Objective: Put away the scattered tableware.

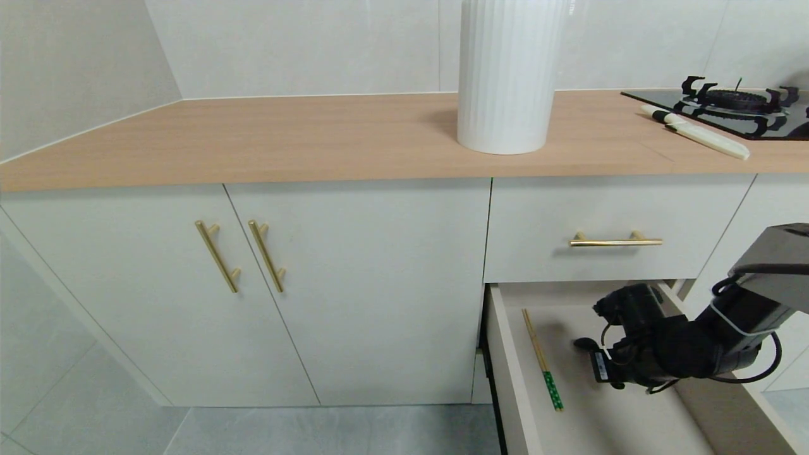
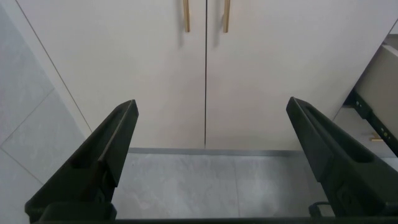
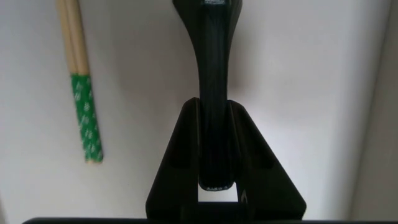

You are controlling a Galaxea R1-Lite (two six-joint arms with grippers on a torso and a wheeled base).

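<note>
While the left end effector gapes, the right end effector clamps a black utensil.

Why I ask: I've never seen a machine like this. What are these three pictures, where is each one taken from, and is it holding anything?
It is a two-armed robot on wheels, and each arm ends in a two-fingered gripper. The wide picture comes from a camera on its head; the other two come from cameras on its wrists. The head camera shows a wooden counter with a white ribbed container, a knife and a stove. Below it is an open drawer holding chopsticks. The right gripper is inside that drawer, shut on a black utensil; I cannot tell which kind. The left gripper is open, holds nothing, and faces the cupboard doors.
</note>
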